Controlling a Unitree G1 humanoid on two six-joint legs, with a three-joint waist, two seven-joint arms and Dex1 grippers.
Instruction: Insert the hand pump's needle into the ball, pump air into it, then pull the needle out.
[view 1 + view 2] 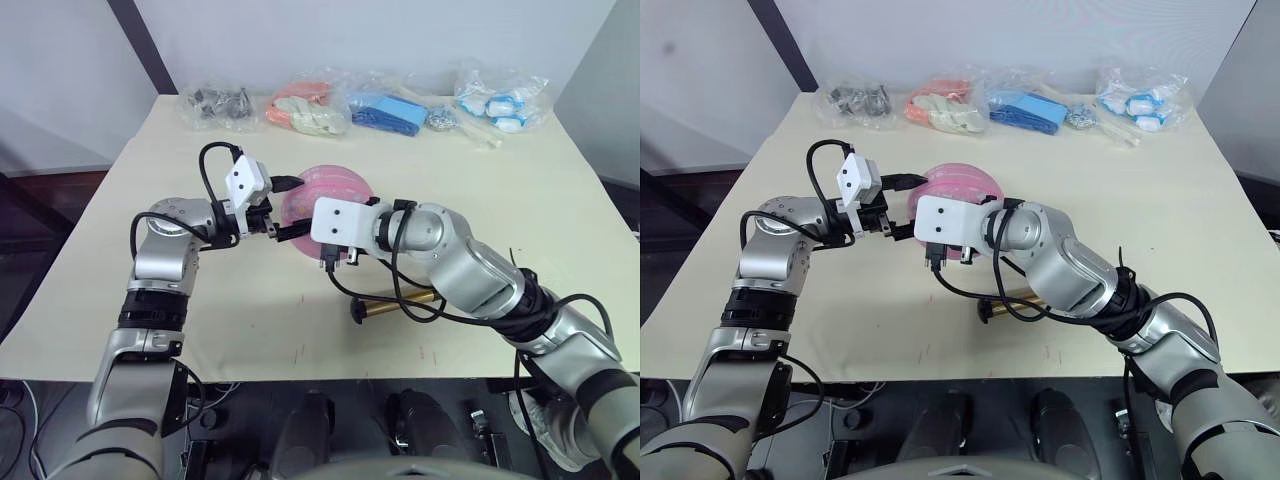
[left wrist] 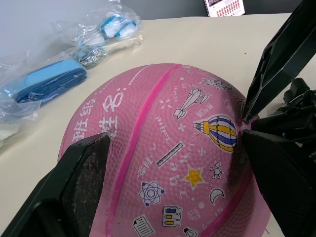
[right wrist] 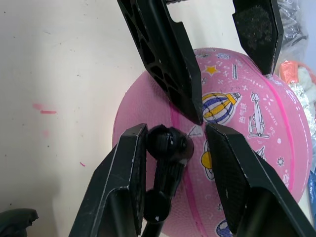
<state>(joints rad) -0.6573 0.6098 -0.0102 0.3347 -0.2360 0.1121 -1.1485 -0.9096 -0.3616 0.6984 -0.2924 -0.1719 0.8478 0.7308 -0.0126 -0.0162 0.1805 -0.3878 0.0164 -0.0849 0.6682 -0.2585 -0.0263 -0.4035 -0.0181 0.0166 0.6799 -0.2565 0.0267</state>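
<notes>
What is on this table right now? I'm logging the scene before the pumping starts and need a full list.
ball: one, pink with cartoon stickers, mid-table between both grippers.
hand pump: one, gold-brown barrel with black cap, lying on the table under the right arm.
needle fitting: one, black, on the hose end, between the right gripper's fingers, at the ball's surface.
bags: four clear plastic bags along the far edge, holding dark, orange-pink, blue and white-blue items.
table: one, cream.
left gripper: black fingers open around the ball.
right gripper: black fingers on either side of the needle fitting; grip unclear.
</notes>
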